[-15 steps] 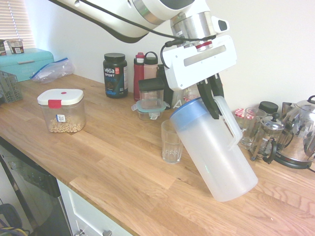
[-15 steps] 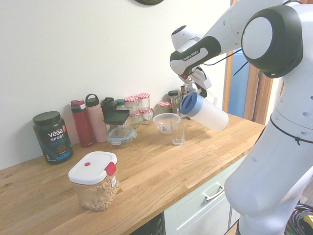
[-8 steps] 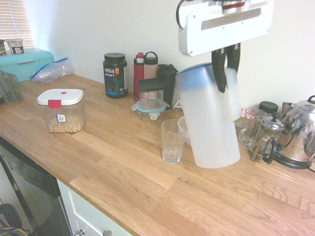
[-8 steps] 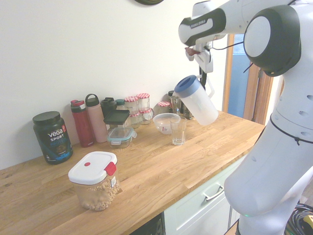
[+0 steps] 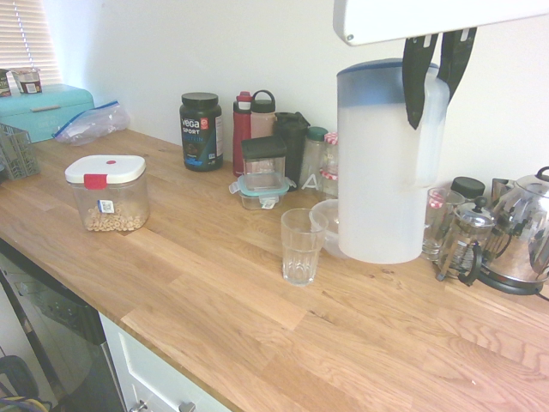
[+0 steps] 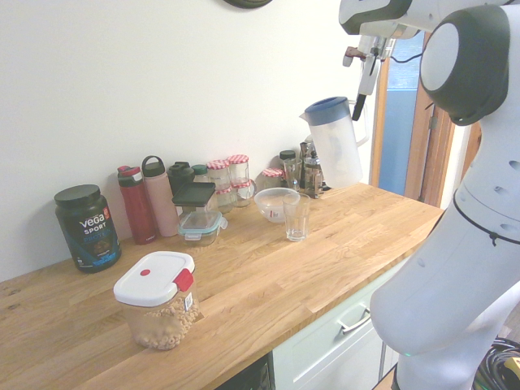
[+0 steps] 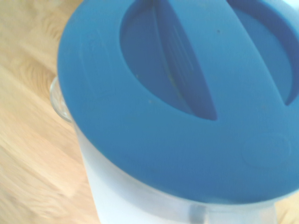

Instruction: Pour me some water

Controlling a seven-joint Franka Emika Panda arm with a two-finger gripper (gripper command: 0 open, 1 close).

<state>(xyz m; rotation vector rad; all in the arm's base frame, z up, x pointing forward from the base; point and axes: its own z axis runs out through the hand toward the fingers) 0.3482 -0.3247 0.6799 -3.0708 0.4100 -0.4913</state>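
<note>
Wooden kitchen counter below, the gripper grasps the handle of the frosted jug, now swung nearly upright near the tall glass, its water indistinct, suggesting pouring is paused or finished.

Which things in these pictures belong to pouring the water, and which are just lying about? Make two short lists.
Part of the job:
- jug
- glass
- end effector, holding the jug

Lying about:
- kettle
- tub
- bowl
- bread box
</note>
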